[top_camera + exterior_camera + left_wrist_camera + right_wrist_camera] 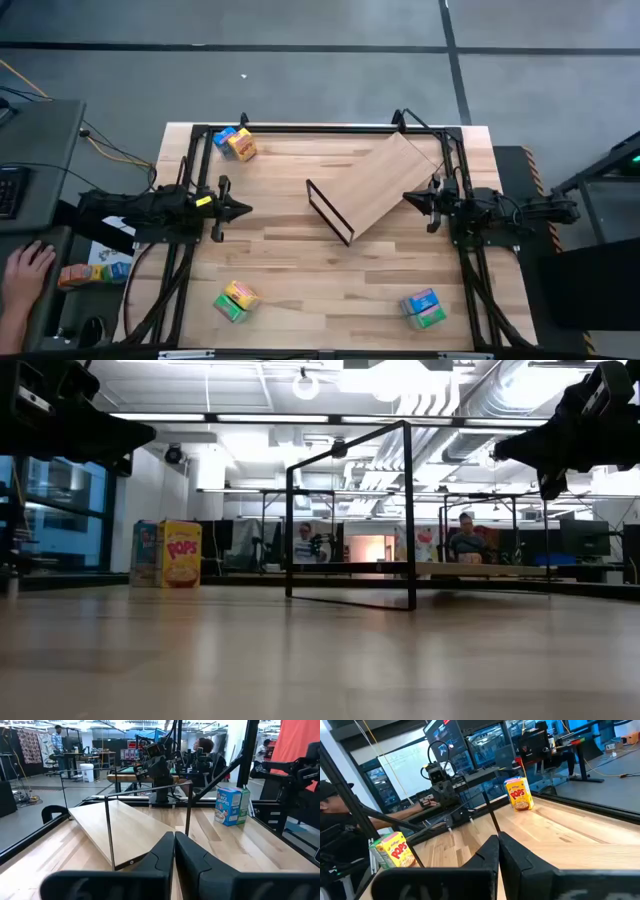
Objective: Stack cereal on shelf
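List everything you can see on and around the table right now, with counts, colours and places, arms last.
shelf: one, light-wood board with a thin black frame at one end, lying at an angle in the middle of the table, toward the right arm.
cereal boxes at far left corner: two, blue and yellow-orange, side by side.
cereal boxes at near left: a small cluster, yellow-orange and green, exact count unclear.
cereal boxes at near right: a small cluster, blue and green, exact count unclear.
table: one, butcher-block wood.
boxes off the table: a few, mixed colours, beside the left edge.
person's hand: one, at the left edge of the high view.
left gripper: shut, empty, at left-centre.
right gripper: shut, empty, by the shelf.
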